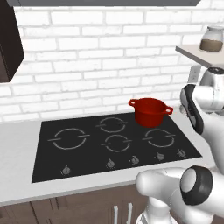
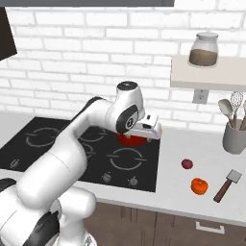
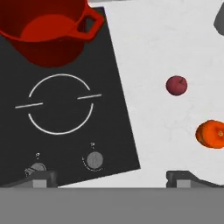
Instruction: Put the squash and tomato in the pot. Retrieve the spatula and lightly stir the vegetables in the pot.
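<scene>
The bright red pot (image 1: pixel 150 111) stands on the back right burner of the cooktop, and its inside looks bare in the hand view (image 3: pixel 48 30). On the white counter right of the cooktop lie the small dark red tomato (image 2: pixel 187 164) (image 3: pixel 176 85), an orange squash (image 2: pixel 199 186) (image 3: pixel 210 133) nearer the front edge, and a spatula (image 2: pixel 227 184) with a brown handle. My gripper (image 3: pixel 111 180) hangs open and empty above the cooktop's right edge, in front of the pot. In the right base view my hand (image 2: pixel 148 129) covers most of the pot (image 2: pixel 130 141).
The black cooktop (image 1: pixel 78 157) has knobs along its front. A grey utensil holder (image 2: pixel 235 138) with utensils stands at the back right of the counter, and its corner shows in the hand view (image 3: pixel 219 17). A jar (image 2: pixel 203 49) sits on a wall shelf.
</scene>
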